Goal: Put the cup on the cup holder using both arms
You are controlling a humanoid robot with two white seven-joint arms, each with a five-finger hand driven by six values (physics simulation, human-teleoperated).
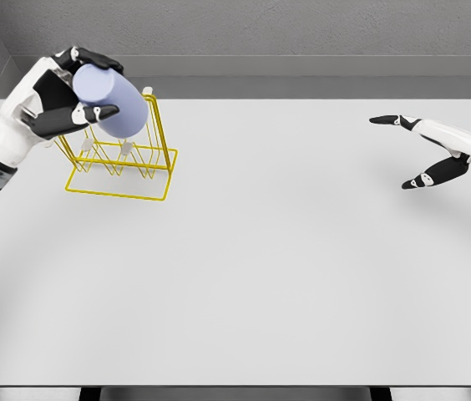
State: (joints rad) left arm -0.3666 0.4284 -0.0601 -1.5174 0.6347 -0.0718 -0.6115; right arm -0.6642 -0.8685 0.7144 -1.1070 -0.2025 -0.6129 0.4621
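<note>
A white table (pixel 260 276) is spreading bare across its middle and near edge. At its far left, the left hand (pixel 73 92) is gripping a tilted lavender cup (pixel 110 102) over the yellow wire cup holder (pixel 127 159). The right hand (pixel 432 150) is hovering open-fingered near the right edge.

left arm (pixel 6 138): glossy white shell, rounded segments, dark grey-black band at the forearm joint near the frame edge. left hand (pixel 67 93): white back plate, black fingers (pixel 93 113) and black palm section, small white patches at the knuckles. right arm (pixel 469 142): same white shell, slimmer taper toward the wrist. right hand (pixel 423 150): black fingers with white inserts at the joints, probably knuckle covers, too small to tell. no cables, screws or markings visible.
</note>
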